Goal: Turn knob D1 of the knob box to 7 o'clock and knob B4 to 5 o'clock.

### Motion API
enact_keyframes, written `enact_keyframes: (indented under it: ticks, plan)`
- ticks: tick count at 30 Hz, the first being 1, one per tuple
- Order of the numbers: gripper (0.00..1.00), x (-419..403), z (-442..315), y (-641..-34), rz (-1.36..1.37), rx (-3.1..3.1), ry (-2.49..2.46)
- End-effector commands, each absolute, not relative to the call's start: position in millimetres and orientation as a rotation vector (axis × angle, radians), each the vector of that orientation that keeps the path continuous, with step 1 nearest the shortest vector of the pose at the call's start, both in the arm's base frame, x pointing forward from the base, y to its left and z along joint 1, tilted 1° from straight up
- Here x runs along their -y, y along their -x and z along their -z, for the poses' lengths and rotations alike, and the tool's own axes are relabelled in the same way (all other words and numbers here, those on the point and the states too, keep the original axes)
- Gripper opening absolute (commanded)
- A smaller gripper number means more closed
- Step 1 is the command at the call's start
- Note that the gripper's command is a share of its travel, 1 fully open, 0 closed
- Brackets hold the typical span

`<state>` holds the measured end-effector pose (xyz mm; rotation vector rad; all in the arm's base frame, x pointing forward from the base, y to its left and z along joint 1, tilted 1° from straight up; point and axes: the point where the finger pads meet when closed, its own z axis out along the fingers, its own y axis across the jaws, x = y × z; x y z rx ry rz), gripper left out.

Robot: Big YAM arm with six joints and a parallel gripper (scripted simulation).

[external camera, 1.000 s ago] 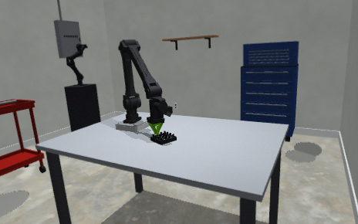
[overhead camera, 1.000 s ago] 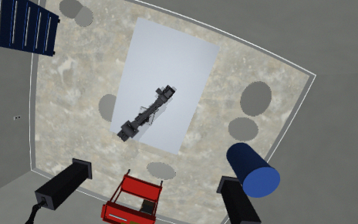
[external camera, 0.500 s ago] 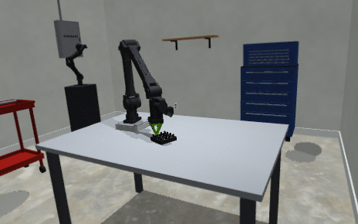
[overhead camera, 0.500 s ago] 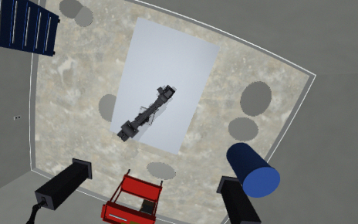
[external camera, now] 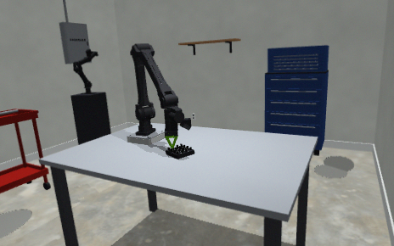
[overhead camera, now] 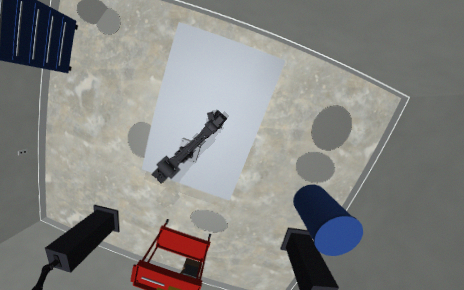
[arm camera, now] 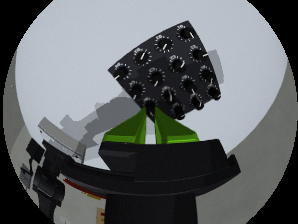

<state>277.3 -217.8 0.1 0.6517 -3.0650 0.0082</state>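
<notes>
At one corner of the knob box (external camera: 180, 152) (arm camera: 162, 65), we see the gripper (external camera: 172, 147) (arm camera: 150, 111) with its jaws closed on a corner knob (arm camera: 149, 103)

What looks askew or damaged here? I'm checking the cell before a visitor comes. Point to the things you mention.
Nothing stands out: the knob box (external camera: 180, 153) (arm camera: 165, 70) sits flat on the table (external camera: 233, 170), and I see no spill or breakage.

The gripper's fingertips cover part of the corner knob (arm camera: 149, 104) between them, so its line cannot be read. The names printed on the knob box (external camera: 180, 151) (arm camera: 167, 70) are too small for reading. From the top, the arm (overhead camera: 190, 146) hides the box. The red cart (overhead camera: 183, 242) (external camera: 8, 118) is cut by the picture's edge in the top and exterior views, and the desk's (external camera: 233, 170) near legs are cut at the bottom.
</notes>
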Motion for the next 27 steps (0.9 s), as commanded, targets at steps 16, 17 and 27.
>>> enact_keyframes:
  ticks: [16,17,27]
  plan:
    - [0.09,230.3,-6.6,-290.2,-0.059,3.168,0.062]
    - [0.09,230.3,-6.6,-290.2,-0.059,3.168,0.062]
    - [0.09,230.3,-6.6,-290.2,-0.054,3.144,0.434]
